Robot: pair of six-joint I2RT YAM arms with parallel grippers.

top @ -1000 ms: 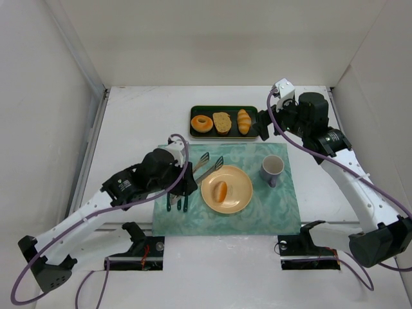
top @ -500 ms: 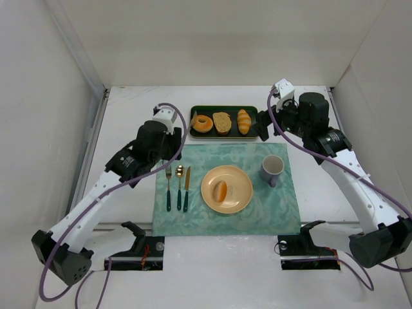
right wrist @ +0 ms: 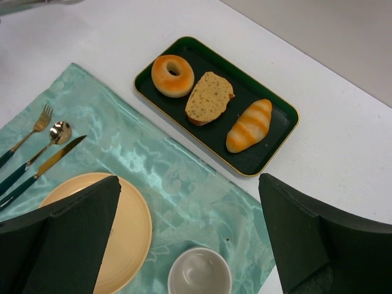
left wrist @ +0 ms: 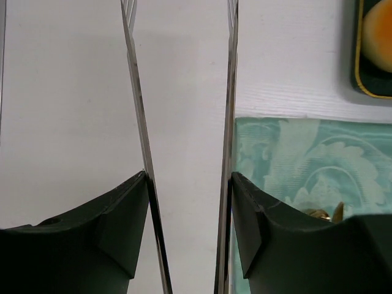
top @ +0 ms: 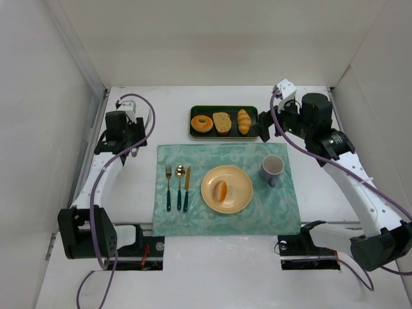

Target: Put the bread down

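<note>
**Top, left-wrist and right-wrist views: table setting with the bread on the plate.**

The bread (top: 221,190), a small oval golden-orange bun with a paler stripe, lies on the yellow plate (top: 240,181), slightly left of its middle. The plate rests on the green placemat (top: 257,209). Neither of my grippers touches the bun.

My left gripper (left wrist: 180,37) hangs over bare table by the far left corner of the placemat, well apart from the plate. It holds metal tongs, whose two thin arms stand apart with nothing between them.

My right gripper (right wrist: 188,180) sits high above the far right part of the placemat, near the right end of the dark green tray (top: 224,136). Its jaws are spread wide and hold nothing. In the right-wrist view one of its own fingers covers most of the plate, so the bun does not show there.

On the tray lie a doughnut (top: 202,123), a flat bread slice (top: 222,122) and a croissant (top: 243,121). A fork (top: 168,187), spoon (top: 179,187) and knife (top: 187,188) lie side by side left of the plate. A grey cup (top: 272,168) stands to its right.

I judge the placing itself done, since the bun is at rest on the plate and released. As far as these views show, what is left is to put down the tongs, draw both arms clear and settle them.
</note>
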